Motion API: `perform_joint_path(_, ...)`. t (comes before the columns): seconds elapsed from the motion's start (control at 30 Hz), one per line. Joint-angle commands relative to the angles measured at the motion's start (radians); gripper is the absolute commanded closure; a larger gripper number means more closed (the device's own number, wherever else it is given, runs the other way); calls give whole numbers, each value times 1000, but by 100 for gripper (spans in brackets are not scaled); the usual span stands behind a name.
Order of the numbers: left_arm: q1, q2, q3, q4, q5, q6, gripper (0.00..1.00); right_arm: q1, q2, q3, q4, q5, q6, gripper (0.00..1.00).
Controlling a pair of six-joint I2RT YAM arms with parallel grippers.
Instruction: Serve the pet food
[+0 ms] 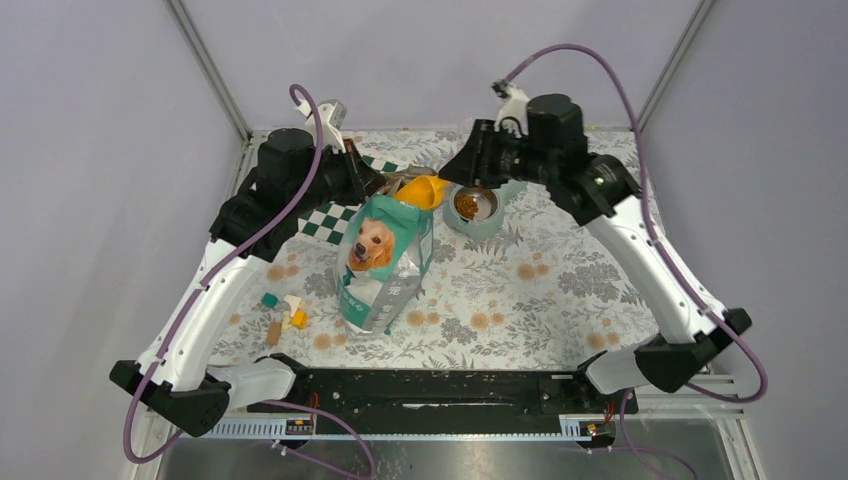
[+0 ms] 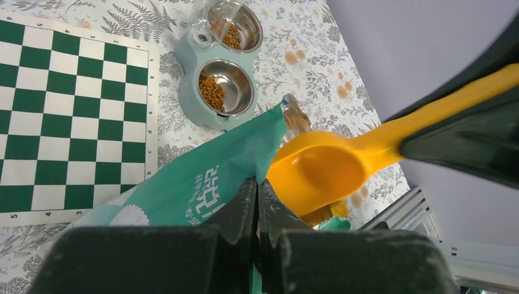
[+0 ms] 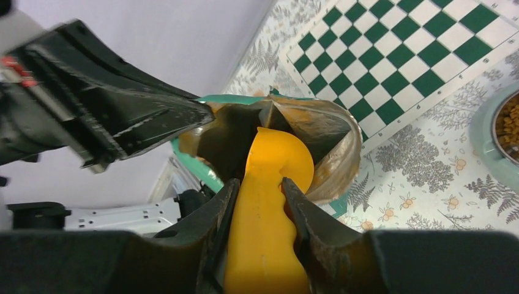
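Observation:
The pet food (image 2: pixel 212 93) lies as brown kibble in both steel bowls of a pale green feeder (image 2: pixel 190 61); from above it shows in one bowl (image 1: pixel 467 205). A teal bag with a dog picture (image 1: pixel 385 260) stands mid-table with its mouth (image 3: pixel 330 131) held open. My left gripper (image 2: pixel 257 191) is shut on the bag's rim. My right gripper (image 3: pixel 260 190) is shut on the handle of an orange scoop (image 3: pixel 275 156), whose head sits in the bag's mouth. The scoop (image 1: pixel 425 190) reaches between the bag and the feeder. The bag's contents are hidden.
A green-and-white chessboard (image 2: pixel 61 110) lies flat behind the bag, left of the feeder. A few small coloured blocks (image 1: pixel 283 315) sit near the left front of the floral tablecloth. Grey walls close in the back and both sides.

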Motion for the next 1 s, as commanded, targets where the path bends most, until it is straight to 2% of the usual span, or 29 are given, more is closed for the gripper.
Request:
perform_joint_path(0.0,2,-45,40,224,14,-7,100,71,101,71,-20,63,-54,100)
perform_joint_path(0.27,1,-60,4,227,-54,-20,100,167,276,111,-27,104,-96,100)
perform_joint_path(0.67,2,-98,-56,197,-138,-24,100,242,400,29,-12,149,-120,100)
perform_joint_path(0.97,2,-133,-127,229,-137,-46,100,251,392,-122,199,-78,47,100)
